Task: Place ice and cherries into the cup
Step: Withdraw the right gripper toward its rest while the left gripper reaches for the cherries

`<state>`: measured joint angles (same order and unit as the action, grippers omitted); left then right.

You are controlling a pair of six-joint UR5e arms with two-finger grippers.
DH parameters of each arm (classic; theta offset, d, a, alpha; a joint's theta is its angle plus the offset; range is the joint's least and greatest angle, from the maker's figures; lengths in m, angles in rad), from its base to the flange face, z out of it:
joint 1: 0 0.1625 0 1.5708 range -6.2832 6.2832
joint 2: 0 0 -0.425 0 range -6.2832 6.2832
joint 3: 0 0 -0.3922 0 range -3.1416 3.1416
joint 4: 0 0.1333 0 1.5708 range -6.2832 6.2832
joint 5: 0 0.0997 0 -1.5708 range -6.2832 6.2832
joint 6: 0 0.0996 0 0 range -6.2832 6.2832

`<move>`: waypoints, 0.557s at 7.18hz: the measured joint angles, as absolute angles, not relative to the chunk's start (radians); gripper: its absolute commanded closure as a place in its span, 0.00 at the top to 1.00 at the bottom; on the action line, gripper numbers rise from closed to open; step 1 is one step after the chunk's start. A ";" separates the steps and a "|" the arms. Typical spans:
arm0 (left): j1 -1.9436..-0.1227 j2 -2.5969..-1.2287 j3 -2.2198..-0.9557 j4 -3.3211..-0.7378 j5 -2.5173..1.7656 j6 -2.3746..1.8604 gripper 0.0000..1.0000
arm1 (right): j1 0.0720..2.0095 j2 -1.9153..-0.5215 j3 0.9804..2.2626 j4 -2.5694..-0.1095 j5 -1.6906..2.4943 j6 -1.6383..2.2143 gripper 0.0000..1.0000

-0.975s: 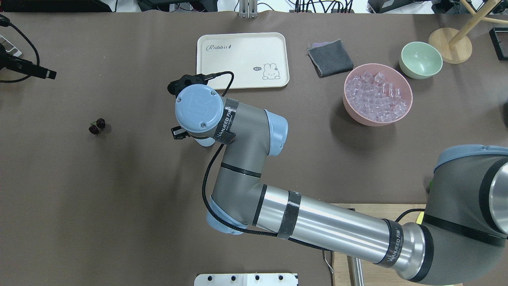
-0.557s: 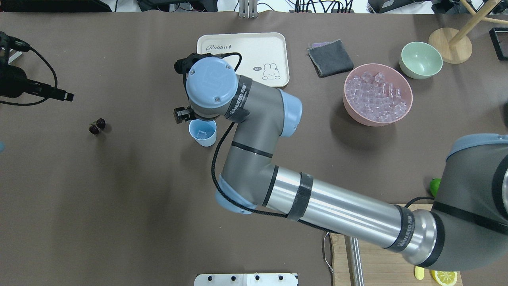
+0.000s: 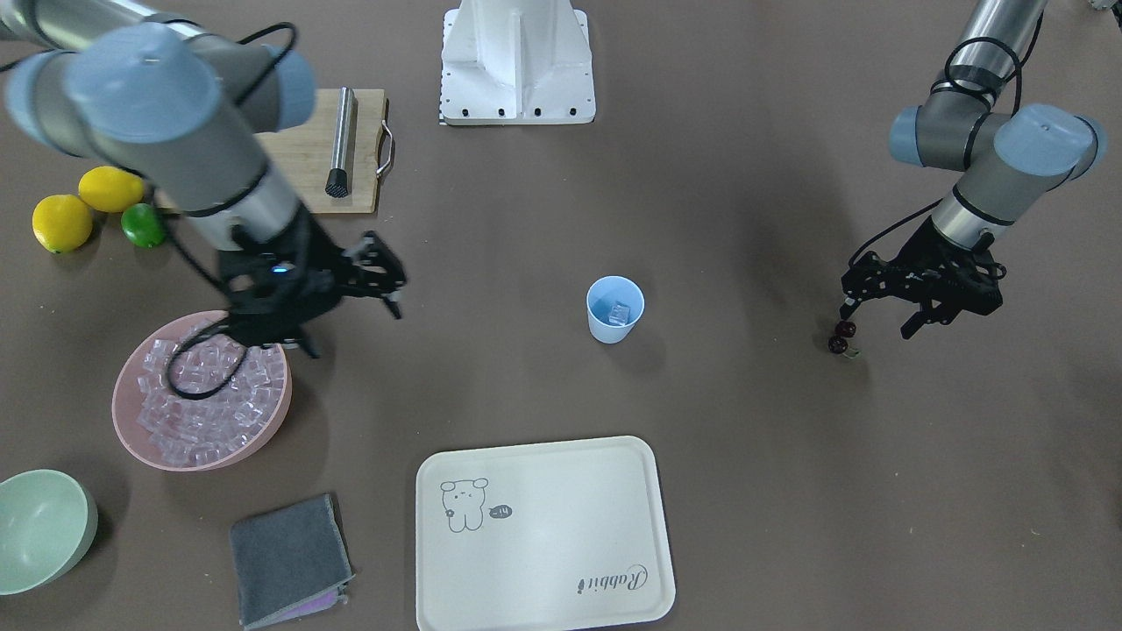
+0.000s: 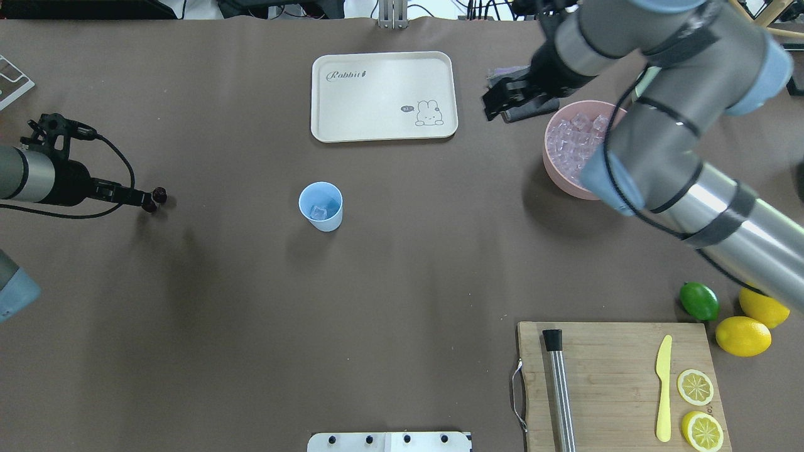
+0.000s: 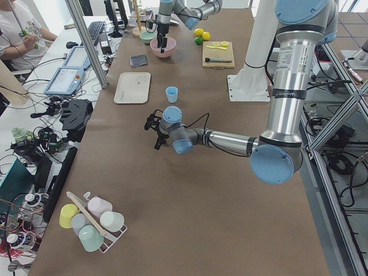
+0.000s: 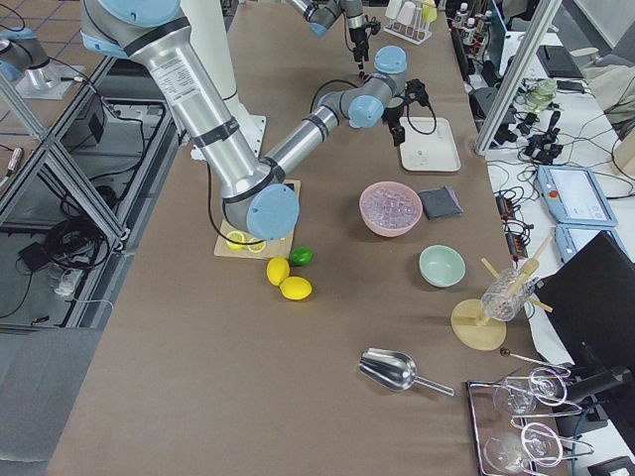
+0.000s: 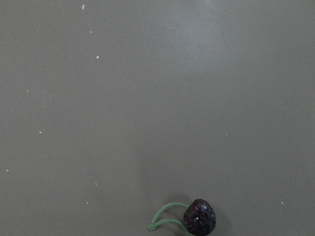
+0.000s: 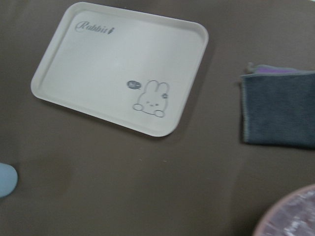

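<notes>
The light-blue cup point(image 4: 320, 206) stands upright mid-table with one ice cube in it; it also shows in the front view point(image 3: 614, 308). More ice point(image 4: 575, 144) fills the pink bowl point(image 3: 140, 438). The dark cherries point(image 4: 154, 197) lie on the table at the left, and one shows at the bottom of the left wrist view point(image 7: 200, 217). My left gripper point(image 3: 877, 320) is open just above them, one fingertip right by the cherries point(image 3: 843, 337). My right gripper point(image 3: 353, 331) is open and empty, in the air by the pink bowl's edge, near the cloth.
A cream tray point(image 4: 383, 94) lies behind the cup. A grey cloth point(image 3: 285, 556) and a pale green bowl point(image 3: 44, 526) sit near the pink bowl. A cutting board point(image 4: 615, 376) with muddler, knife and lemon slices, a lime point(image 4: 699, 301) and lemons point(image 4: 744, 336) lie at the front right.
My right arm has swung from above the cup away to the pink bowl, leaving an ice cube in the cup. My left arm has come in to the cherries.
</notes>
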<state>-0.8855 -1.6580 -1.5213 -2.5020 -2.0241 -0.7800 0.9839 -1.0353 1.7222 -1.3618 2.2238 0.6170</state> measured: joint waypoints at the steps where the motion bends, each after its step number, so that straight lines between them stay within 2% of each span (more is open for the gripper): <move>1: -0.861 -1.659 -1.520 -2.503 -2.011 -0.798 0.97 | 1.090 -1.129 1.766 -1.361 2.329 0.522 0.97; 3: -0.816 -1.664 -1.517 -2.503 -1.982 -0.829 0.93 | 1.179 -1.306 1.820 -1.357 2.403 0.370 0.97; 4: -0.808 -1.672 -1.516 -2.503 -1.974 -0.834 0.82 | 1.192 -1.369 1.826 -1.360 2.393 0.336 0.98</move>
<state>-0.8082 -1.6722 -1.5160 -2.5031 -1.9744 -0.8336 1.1916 -1.3693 1.8265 -1.3600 2.3928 0.3363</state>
